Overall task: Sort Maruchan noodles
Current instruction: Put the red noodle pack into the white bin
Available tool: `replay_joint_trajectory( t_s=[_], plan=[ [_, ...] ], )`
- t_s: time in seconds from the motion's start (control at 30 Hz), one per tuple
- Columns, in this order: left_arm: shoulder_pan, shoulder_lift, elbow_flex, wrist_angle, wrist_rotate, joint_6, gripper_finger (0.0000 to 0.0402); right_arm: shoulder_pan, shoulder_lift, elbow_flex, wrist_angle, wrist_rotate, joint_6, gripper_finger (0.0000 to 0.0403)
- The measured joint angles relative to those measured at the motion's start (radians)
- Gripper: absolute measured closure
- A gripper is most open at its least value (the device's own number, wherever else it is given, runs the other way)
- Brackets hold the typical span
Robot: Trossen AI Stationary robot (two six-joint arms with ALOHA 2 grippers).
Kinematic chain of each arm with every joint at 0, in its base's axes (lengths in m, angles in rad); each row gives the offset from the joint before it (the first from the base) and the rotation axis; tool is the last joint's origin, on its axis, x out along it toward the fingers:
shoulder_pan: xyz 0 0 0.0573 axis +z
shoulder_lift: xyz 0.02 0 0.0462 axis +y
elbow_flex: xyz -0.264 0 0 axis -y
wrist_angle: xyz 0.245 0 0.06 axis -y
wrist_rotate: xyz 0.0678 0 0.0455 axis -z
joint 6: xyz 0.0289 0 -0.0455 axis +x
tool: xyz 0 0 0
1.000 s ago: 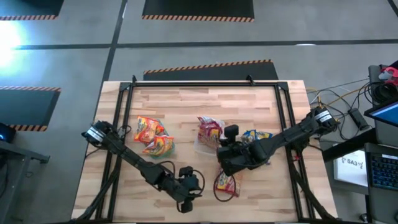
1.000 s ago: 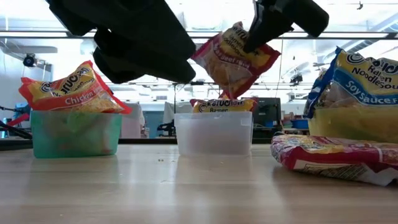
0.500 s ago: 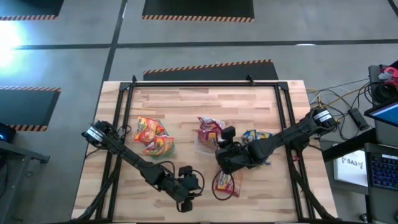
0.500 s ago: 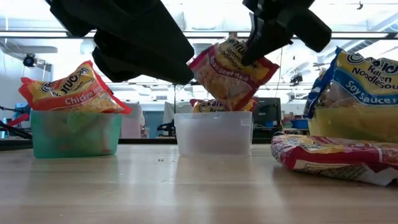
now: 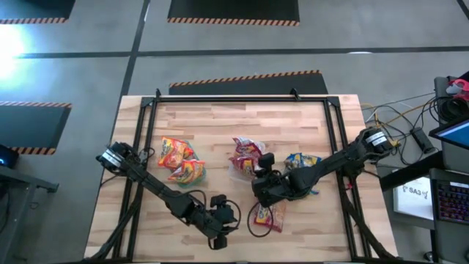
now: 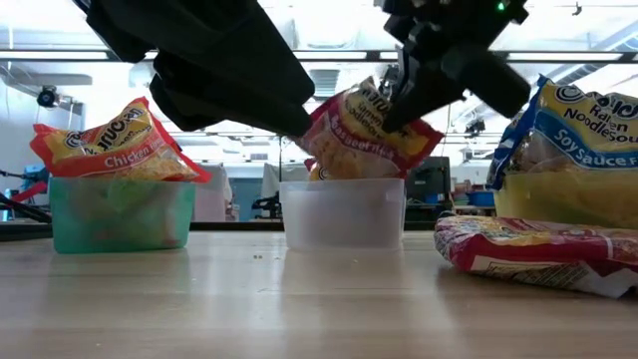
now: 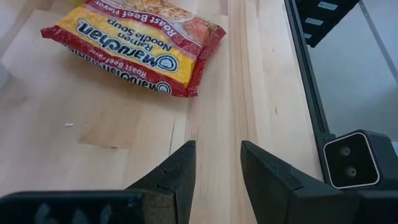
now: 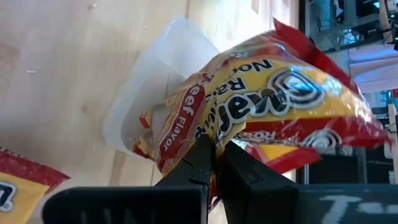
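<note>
My right gripper (image 6: 399, 95) is shut on a red Maruchan packet (image 6: 364, 135) over the clear bin (image 6: 342, 214) at the table's middle, which holds other red packets (image 5: 245, 152). Orange packets (image 6: 115, 145) stick up out of the green bin (image 6: 120, 214) on the left. Blue packets (image 6: 583, 120) stand in the yellow bin (image 6: 563, 204) on the right. One more red packet (image 7: 137, 43) lies flat on the table near the front. My left gripper (image 7: 217, 149) hovers open short of it, nothing between its fingers. My right gripper pinches the red packet's crinkled edge (image 8: 208, 134) between its two fingers, which slant down from the table's right. The packet hangs tilted below the fingers. Its lower end (image 6: 344, 170) reaches the clear bin's rim; I cannot tell whether it touches the packets inside.
A black frame (image 5: 242, 97) runs along the table's far and side edges. The loose red packet (image 5: 267, 216) lies to the right of the left gripper near the front edge. Bare wood (image 5: 220, 121) lies behind the bins.
My right gripper has come down toward the clear bin with the red packet, still shut on it. The packet has sunk from well above the bin until its lower end meets the rim, and it has tipped more toward level.
</note>
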Motion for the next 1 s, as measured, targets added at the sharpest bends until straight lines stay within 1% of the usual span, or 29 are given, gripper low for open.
replay_joint_trajectory(
  t_s=[0.13,0.3,0.53,0.67,0.73,0.87,1.0],
  plan=[
    [0.000,0.000,0.000,-0.003,-0.006,0.000,0.0292,-0.010,0.032,-0.001,0.008,0.010,-0.007,0.0394],
    [0.000,0.000,0.000,-0.013,-0.024,0.000,0.0292,-0.042,0.049,-0.001,0.007,0.024,0.023,0.0394],
    [0.000,0.000,0.000,-0.026,-0.025,0.000,0.0292,-0.060,0.042,0.003,0.002,0.019,0.128,0.0392],
    [0.000,0.000,0.000,-0.027,-0.025,0.003,0.0292,-0.062,0.042,0.016,0.002,-0.060,0.126,0.0392],
    [0.000,0.000,0.000,-0.027,-0.025,0.003,0.0292,-0.062,0.042,0.018,0.002,-0.079,0.128,0.0393],
    [0.000,0.000,0.000,-0.026,-0.025,0.003,0.0292,-0.062,0.042,0.018,0.001,-0.047,0.150,0.0392],
    [0.000,0.000,0.000,-0.026,-0.026,0.003,0.0292,-0.077,0.042,0.018,-0.001,-0.037,0.150,0.0377]
  ],
)
